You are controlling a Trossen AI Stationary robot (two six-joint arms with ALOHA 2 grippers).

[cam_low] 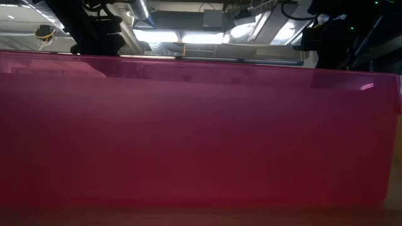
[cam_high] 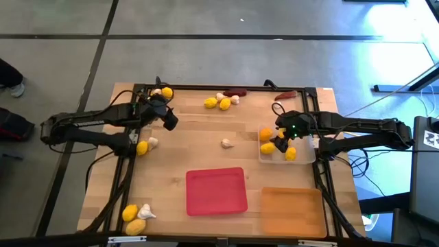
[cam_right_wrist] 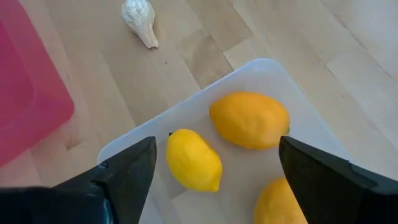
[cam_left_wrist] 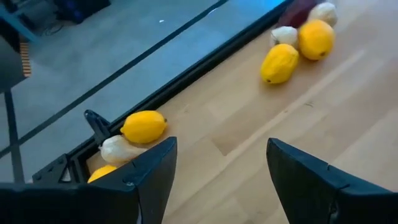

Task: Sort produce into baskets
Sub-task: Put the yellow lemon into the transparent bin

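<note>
The right gripper (cam_right_wrist: 214, 180) hung over the clear tray (cam_high: 306, 158) at the table's right side, fingers spread wide and holding nothing. Below it lay three lemons (cam_right_wrist: 250, 119) inside that tray. A garlic bulb (cam_right_wrist: 140, 22) lay on the bare wood left of the tray, apart from it. The left gripper (cam_left_wrist: 221, 174) hovered near the far left corner, fingers partly open and empty, close to a lemon (cam_left_wrist: 143, 126) touching a garlic bulb (cam_left_wrist: 119, 149). The red tray (cam_high: 216, 191) and orange tray (cam_high: 291, 211) sat along the near edge.
</note>
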